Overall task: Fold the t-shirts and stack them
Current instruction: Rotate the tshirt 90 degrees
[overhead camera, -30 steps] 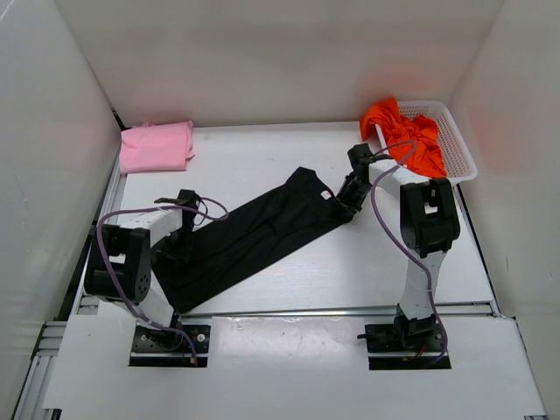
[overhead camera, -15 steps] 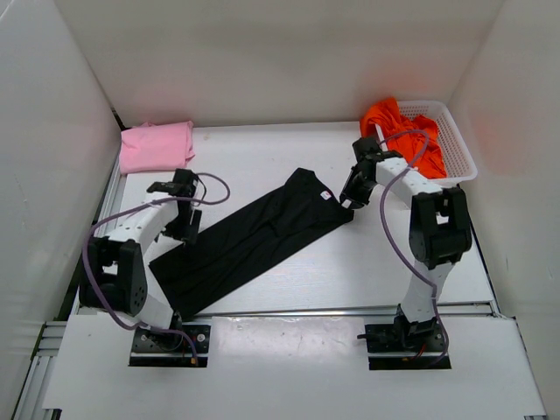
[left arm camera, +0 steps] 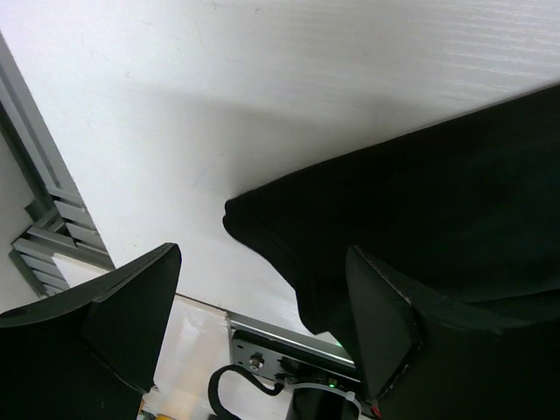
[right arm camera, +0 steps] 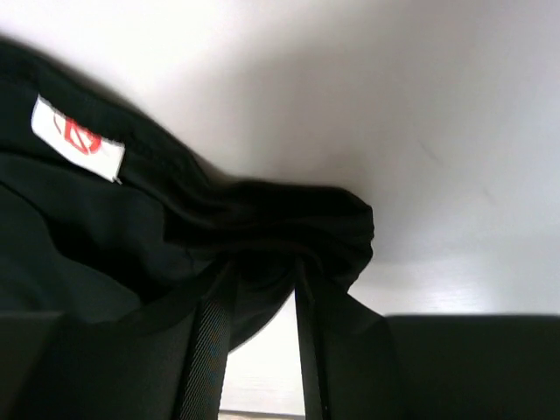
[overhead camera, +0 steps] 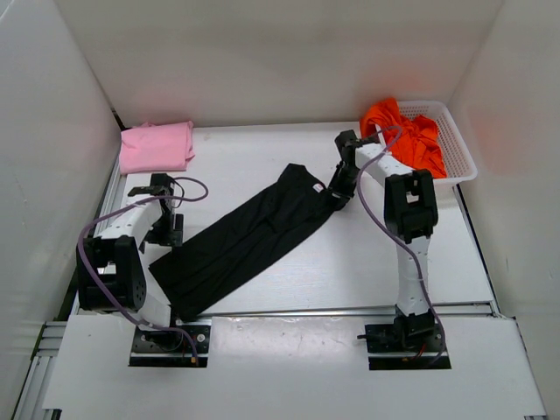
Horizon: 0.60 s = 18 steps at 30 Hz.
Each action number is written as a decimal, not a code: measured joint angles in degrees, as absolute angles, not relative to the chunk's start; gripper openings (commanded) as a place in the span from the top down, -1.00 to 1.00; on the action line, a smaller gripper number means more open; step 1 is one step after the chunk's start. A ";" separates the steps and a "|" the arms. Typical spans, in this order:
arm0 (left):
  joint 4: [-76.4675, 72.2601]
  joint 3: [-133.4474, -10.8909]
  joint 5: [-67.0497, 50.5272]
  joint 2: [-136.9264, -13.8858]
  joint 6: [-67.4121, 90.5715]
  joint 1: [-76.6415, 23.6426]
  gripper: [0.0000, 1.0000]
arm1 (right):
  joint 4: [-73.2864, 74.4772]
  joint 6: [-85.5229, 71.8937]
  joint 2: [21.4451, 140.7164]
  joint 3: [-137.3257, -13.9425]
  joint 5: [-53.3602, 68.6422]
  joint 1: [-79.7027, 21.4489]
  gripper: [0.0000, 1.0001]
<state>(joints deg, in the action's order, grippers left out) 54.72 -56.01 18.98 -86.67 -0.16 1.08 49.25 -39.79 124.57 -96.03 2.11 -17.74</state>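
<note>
Now that the left fingers [left arm camera: 262, 255] have let go: the long black short-sleeved t-shirt [overhead camera: 245, 241] is gripped only at its far right end, so the next fold falls to a fresh grasp on the left.
Left fingers: spread wide, raised off the cloth and pulled back toward the left edge of the white tabletop [overhead camera: 350, 262]; a second ago they were down on the shirt's near left part.
Right fingers [right arm camera: 262, 289]: pinching a bunched wad of black fabric at the collar end, just beside the white neck label [right arm camera: 79, 138]; they have carried that end a little farther and to the left.
Black t-shirt: a narrow band lying diagonally, near left to far right; probably halfway folded and not yet stacked.
Light pink folded t-shirt [overhead camera: 157, 146]: unmoved in the far left corner, the likely base of the stack.
Bright orange-red crumpled t-shirt [overhead camera: 407, 136]: unmoved, heaped in and over the white plastic mesh basket [overhead camera: 459, 149] at far right; untouched.
Hidden: the right fingertips are buried in cloth, so how many layers they grip cannot be told.
Hard to make out: black on black hides the shirt's folds and sleeves.
</note>
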 measured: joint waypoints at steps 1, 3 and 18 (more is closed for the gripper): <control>54.61 -55.81 18.72 -86.67 -0.16 1.43 -0.75 | 51.24 -39.94 127.74 -100.95 2.96 -17.67 0.23; 54.59 -55.61 18.15 -86.67 -0.19 2.00 -0.75 | 54.00 -40.18 133.60 -110.96 4.56 -17.32 0.20; 54.00 -65.54 7.33 -99.77 -0.05 -2.94 -0.75 | 12.67 -50.28 147.72 -133.95 9.26 -10.98 -0.50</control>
